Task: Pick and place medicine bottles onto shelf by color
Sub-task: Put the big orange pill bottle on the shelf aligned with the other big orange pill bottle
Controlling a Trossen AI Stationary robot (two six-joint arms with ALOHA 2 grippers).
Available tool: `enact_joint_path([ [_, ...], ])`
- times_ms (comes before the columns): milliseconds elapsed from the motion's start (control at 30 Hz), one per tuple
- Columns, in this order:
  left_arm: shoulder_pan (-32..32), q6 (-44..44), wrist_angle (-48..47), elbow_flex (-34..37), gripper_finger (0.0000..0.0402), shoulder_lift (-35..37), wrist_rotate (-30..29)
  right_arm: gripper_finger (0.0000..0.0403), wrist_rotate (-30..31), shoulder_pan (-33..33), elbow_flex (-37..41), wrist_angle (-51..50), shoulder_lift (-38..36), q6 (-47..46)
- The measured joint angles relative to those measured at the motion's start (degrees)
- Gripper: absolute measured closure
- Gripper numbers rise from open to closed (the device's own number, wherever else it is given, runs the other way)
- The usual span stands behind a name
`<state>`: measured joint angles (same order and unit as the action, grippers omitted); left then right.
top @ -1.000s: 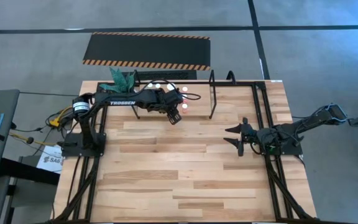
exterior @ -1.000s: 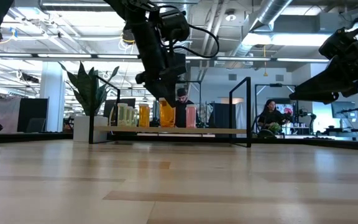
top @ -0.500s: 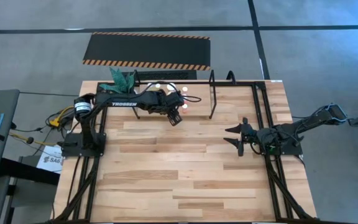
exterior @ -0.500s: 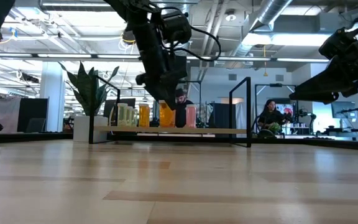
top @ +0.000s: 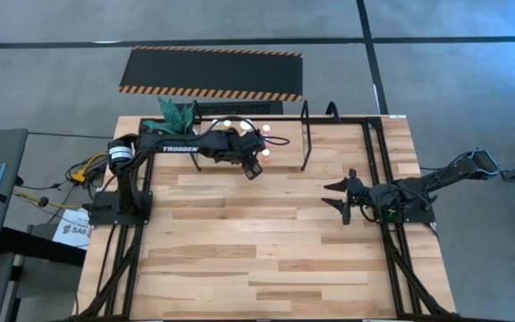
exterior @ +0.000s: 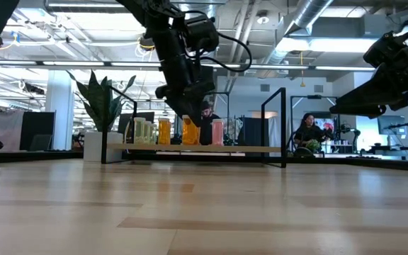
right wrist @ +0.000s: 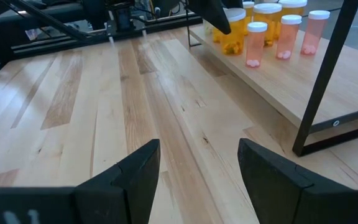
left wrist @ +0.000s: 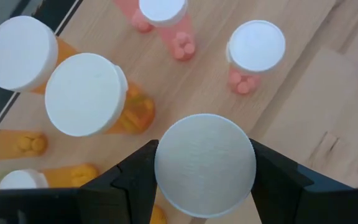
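Observation:
My left gripper (top: 251, 168) hangs over the near edge of the wooden shelf (top: 286, 154), shut on an orange medicine bottle with a white cap (left wrist: 205, 165). The low view shows this bottle's orange body (exterior: 190, 132) in line with the others. More bottles stand upright on the board: orange ones (left wrist: 82, 93) and pink ones (left wrist: 257, 46). My right gripper (top: 345, 199) waits open at the table's right side, clear of everything. My left gripper pinches the orange bottle between its two fingers at the cap's rim (left wrist: 162, 168), one finger (left wrist: 135, 177) on each side. The fingers slant down from the table's near left. The bottle stands upright, its base (right wrist: 232, 48) level with the other bottles' bases on the board.
Black hoop uprights (top: 305, 134) frame the shelf's ends. A green plant in a white pot (exterior: 101, 106) stands at the shelf's left end. A black hazard-striped mat (top: 211, 73) lies beyond the table. Bare wood (top: 257, 241) fills the table's near half. A person (exterior: 309, 131) sits in the room behind.

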<state>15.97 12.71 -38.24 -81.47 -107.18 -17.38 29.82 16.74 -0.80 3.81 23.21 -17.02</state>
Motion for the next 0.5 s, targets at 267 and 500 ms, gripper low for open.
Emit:
enact_joint_path([
  [267, 0.33, 0.04, 0.07, 0.04, 0.02, -0.07, -0.67, 0.0163, 0.0, 0.0, 0.02, 0.0, 0.02, 0.02],
  [500, 0.39, 0.46, 0.28, 0.22, 0.0181, -0.31, -0.89, 0.0163, -0.01, 0.01, 0.0, 0.0, 0.02, 0.02],
])
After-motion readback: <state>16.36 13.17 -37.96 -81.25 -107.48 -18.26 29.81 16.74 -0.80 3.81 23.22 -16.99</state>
